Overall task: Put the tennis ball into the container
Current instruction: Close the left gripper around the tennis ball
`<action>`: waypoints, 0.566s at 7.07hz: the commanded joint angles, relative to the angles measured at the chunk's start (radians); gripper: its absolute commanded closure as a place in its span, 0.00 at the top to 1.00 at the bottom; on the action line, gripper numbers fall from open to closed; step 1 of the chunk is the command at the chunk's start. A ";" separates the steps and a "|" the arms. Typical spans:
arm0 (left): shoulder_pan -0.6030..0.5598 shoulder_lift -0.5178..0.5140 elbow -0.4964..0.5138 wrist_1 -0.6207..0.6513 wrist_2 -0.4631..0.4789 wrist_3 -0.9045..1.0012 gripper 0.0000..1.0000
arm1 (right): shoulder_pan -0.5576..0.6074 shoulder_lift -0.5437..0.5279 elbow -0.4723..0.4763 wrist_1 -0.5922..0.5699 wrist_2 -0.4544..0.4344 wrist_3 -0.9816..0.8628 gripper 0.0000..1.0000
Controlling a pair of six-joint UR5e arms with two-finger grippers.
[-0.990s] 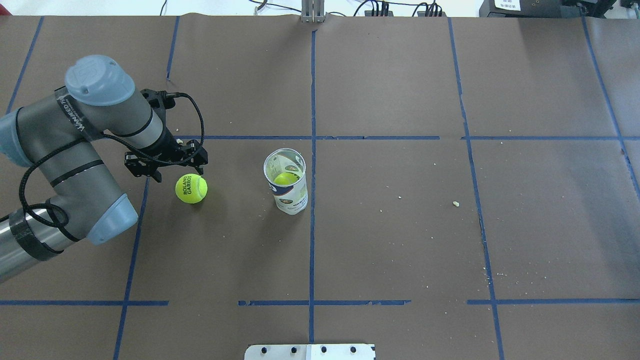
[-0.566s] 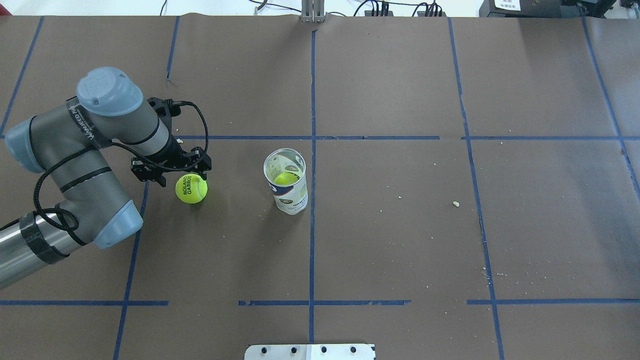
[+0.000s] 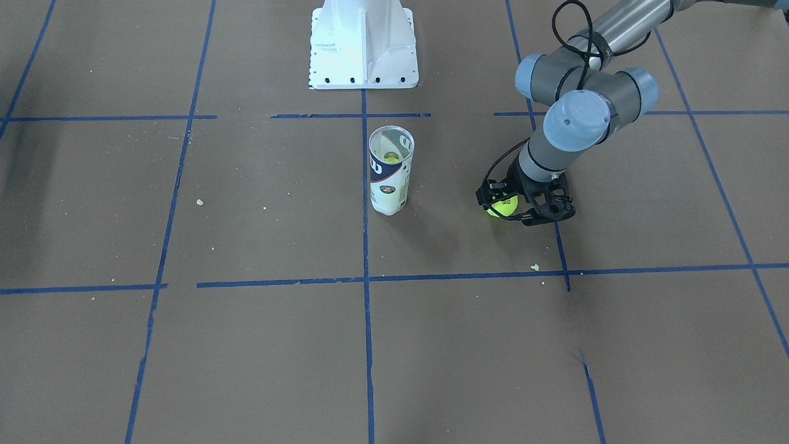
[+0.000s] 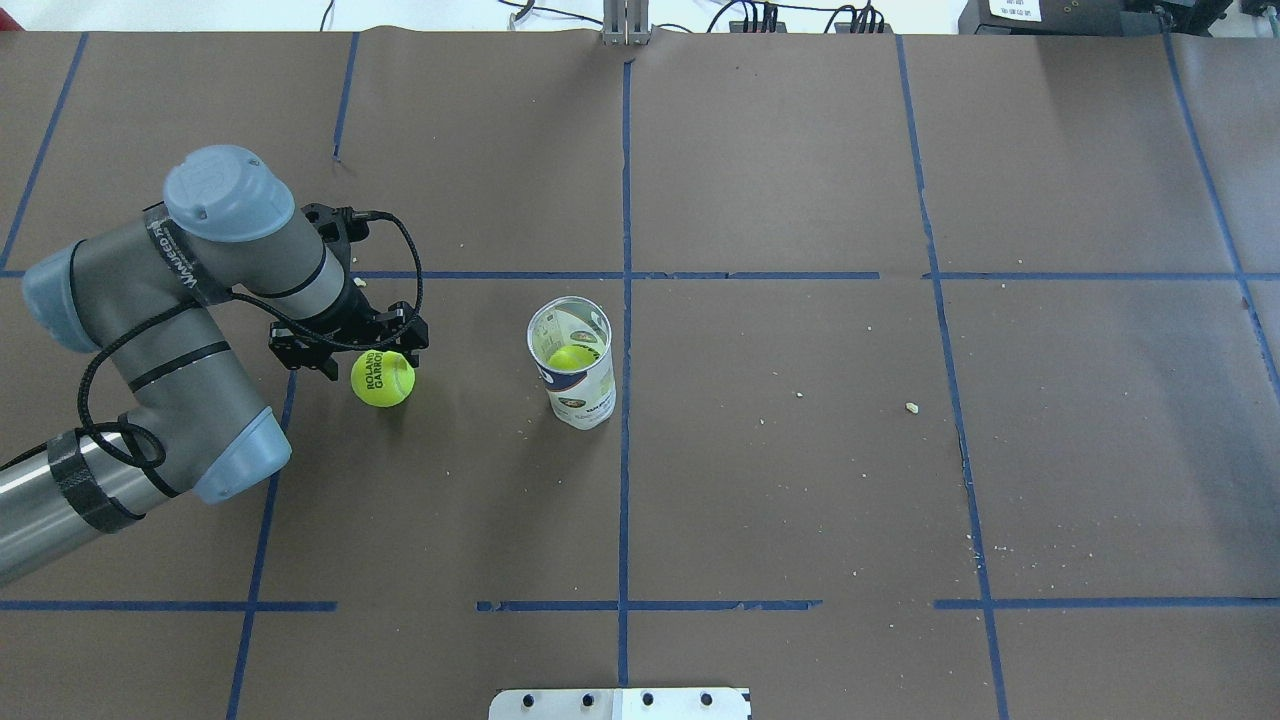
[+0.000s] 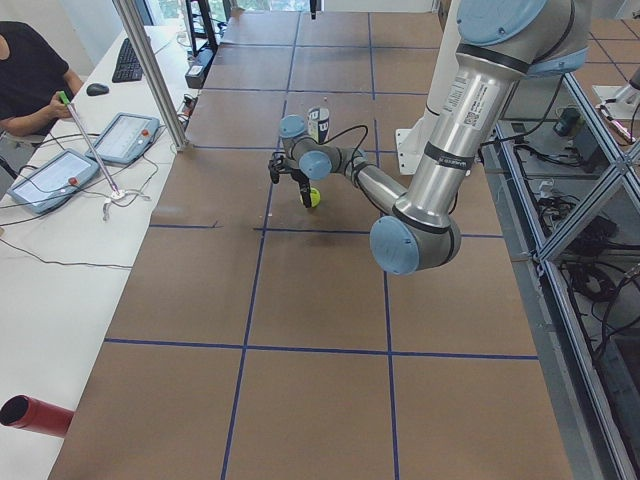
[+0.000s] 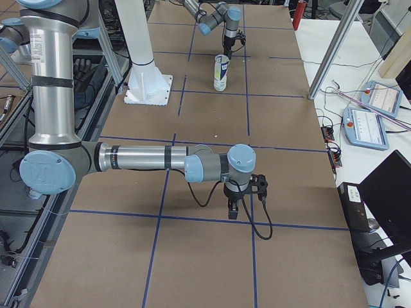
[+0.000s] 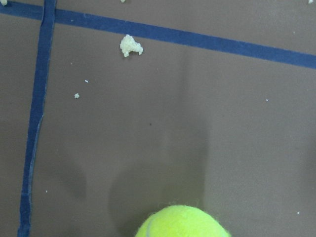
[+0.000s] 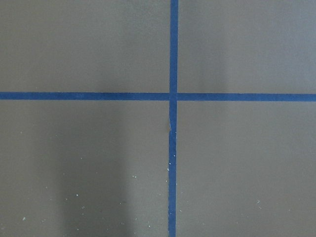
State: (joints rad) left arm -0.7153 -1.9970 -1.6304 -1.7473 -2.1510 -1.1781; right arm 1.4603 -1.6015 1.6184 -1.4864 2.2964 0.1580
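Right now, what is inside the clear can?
One yellow ball sits down inside the can, seen through its open top. The label hides the bottom, so anything under that ball cannot be seen.

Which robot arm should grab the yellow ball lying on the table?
Left, probably. The left gripper hangs open right beside the tennis ball, while the right gripper is far away across the table.

The tennis ball (image 4: 382, 379) lies left of the container (image 4: 582, 398), second ball (image 4: 571, 357) inside.

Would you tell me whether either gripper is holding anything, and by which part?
Nothing is held: the left gripper is open over the tennis ball, which lies on the table, and the right gripper carries nothing.
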 commanded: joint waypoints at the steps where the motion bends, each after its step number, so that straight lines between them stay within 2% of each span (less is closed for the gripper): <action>1: 0.011 0.001 0.000 -0.017 -0.001 -0.002 0.61 | 0.000 0.000 0.000 0.000 0.000 0.000 1.00; 2: 0.011 0.001 -0.009 -0.017 -0.001 -0.003 0.16 | 0.000 0.000 0.000 0.000 0.000 0.000 1.00; 3: 0.005 0.009 -0.061 -0.002 -0.003 -0.006 0.00 | 0.000 0.000 0.000 0.000 0.000 0.000 1.00; 4: -0.025 0.045 -0.227 0.125 -0.004 0.001 0.00 | 0.000 0.000 0.000 0.000 0.000 0.000 1.00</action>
State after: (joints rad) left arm -0.7151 -1.9826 -1.7098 -1.7258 -2.1534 -1.1814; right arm 1.4603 -1.6015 1.6184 -1.4864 2.2964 0.1580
